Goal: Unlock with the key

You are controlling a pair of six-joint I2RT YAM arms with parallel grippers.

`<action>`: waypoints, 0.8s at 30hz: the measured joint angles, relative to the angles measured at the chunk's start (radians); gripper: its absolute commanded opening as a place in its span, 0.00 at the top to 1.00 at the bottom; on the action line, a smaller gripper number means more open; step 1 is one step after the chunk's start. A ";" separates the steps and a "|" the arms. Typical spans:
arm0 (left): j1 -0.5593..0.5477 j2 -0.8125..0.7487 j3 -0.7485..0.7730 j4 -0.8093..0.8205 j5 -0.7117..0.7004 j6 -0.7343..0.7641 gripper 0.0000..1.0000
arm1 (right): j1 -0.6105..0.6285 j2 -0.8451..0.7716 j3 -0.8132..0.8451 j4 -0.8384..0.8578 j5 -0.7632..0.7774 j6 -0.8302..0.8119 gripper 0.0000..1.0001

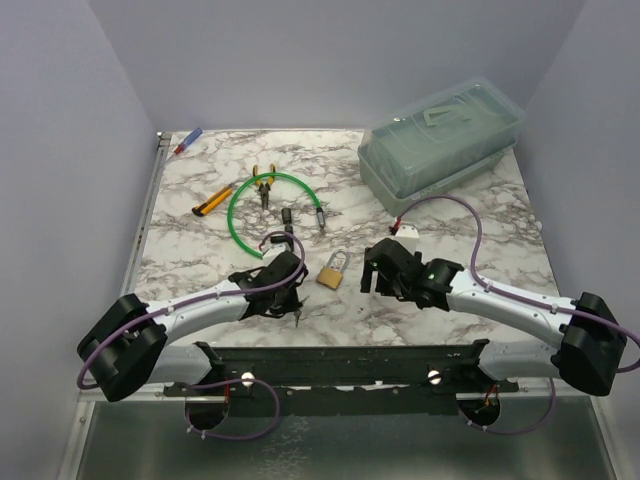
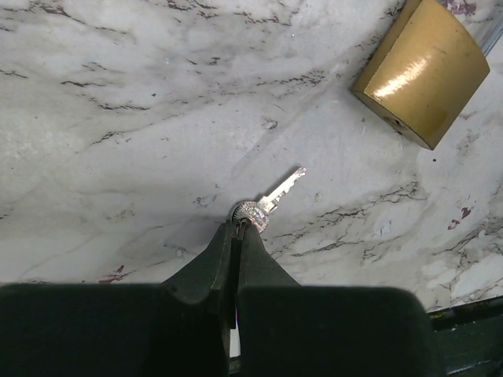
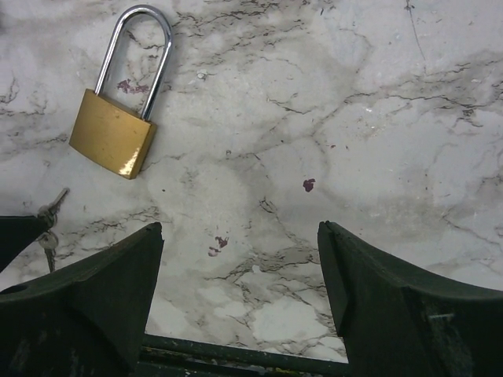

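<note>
The left gripper (image 2: 238, 228) pinches the key (image 2: 277, 196) by its head between 2 closed fingers, blade pointing ahead toward the brass padlock (image 2: 420, 72). The right gripper (image 3: 240, 232) stands wide open, with the padlock ahead-left of its fingers.

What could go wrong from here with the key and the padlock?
1. The left gripper pinches the key only by its head, at the very fingertips; it may twist or slip when pressed into the padlock.
2. The padlock lies loose on the table, and the open right gripper is not holding it, so it may slide away.
</note>
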 measured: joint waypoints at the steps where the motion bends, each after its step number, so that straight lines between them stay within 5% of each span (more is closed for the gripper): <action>1: -0.010 0.000 0.000 0.003 -0.011 0.001 1.00 | 0.000 0.003 0.000 0.008 -0.007 0.003 0.15; 24: -0.099 -0.360 -0.074 0.092 -0.009 0.101 1.00 | 0.000 -0.053 -0.110 0.505 -0.367 0.021 0.25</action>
